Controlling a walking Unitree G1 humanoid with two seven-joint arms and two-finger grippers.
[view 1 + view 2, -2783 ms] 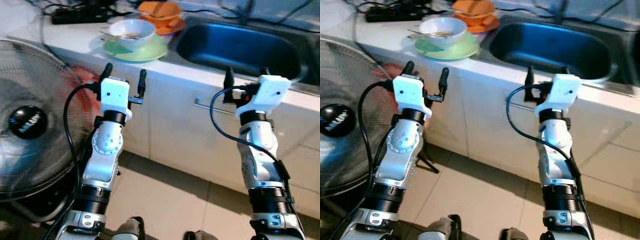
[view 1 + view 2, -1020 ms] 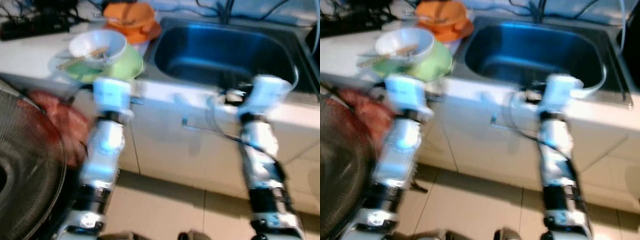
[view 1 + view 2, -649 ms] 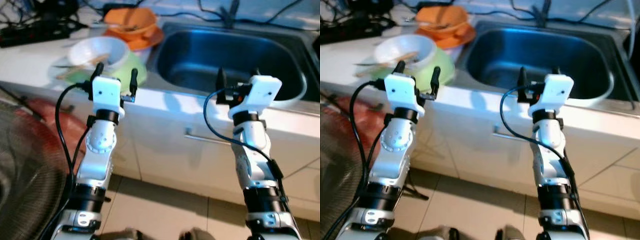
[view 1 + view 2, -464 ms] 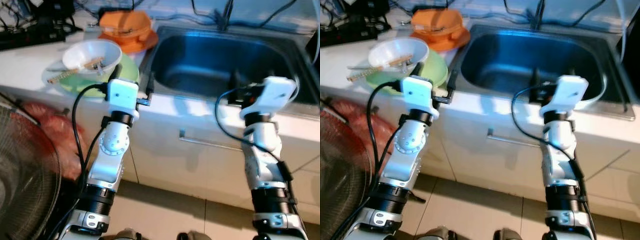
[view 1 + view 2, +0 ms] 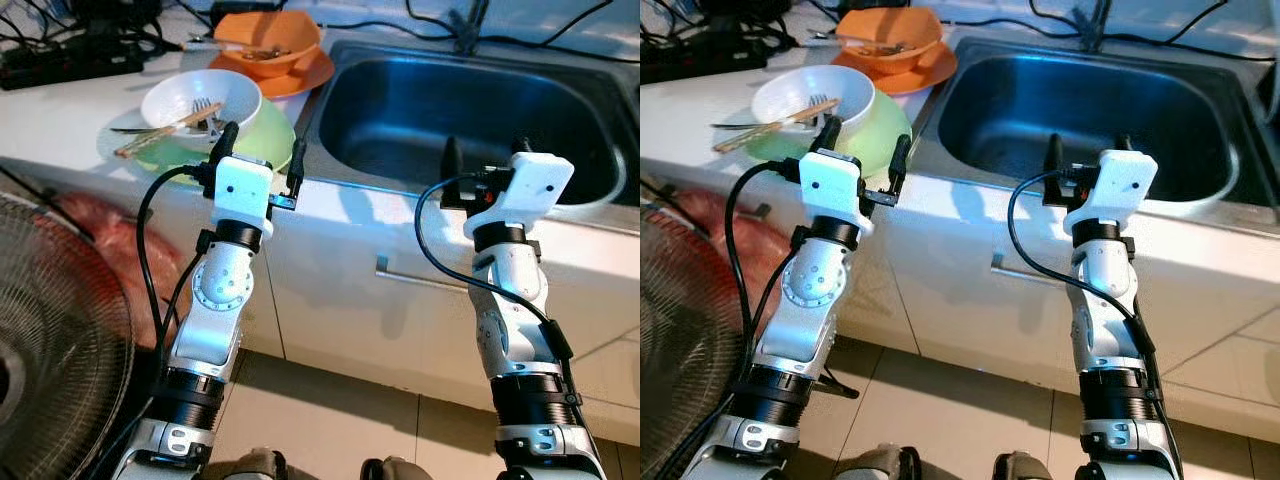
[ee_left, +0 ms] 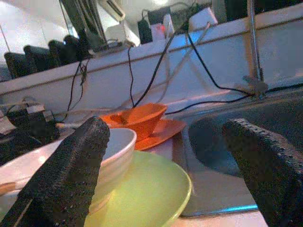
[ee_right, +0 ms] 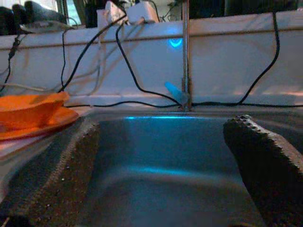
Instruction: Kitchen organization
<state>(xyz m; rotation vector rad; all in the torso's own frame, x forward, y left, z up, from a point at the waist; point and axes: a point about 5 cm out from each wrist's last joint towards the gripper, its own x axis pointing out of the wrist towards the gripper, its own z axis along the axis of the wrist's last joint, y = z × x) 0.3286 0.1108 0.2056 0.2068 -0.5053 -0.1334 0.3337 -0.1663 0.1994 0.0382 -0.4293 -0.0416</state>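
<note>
Two bowls (image 5: 201,98) (image 5: 266,40), two plates (image 5: 262,132) (image 5: 305,72), one sink (image 5: 470,120).

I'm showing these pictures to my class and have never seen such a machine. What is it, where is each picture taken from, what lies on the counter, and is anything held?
It is a humanoid robot with two silver arms. Two pictures come from cameras in its head, looking down; two come from cameras on its wrists, looking along the black fingers. The left gripper and right gripper are both open and hold nothing. On the white counter sits a white bowl with chopsticks and a fork, resting on a green plate. Behind stands an orange bowl on an orange plate. To the right is a steel sink.
</note>
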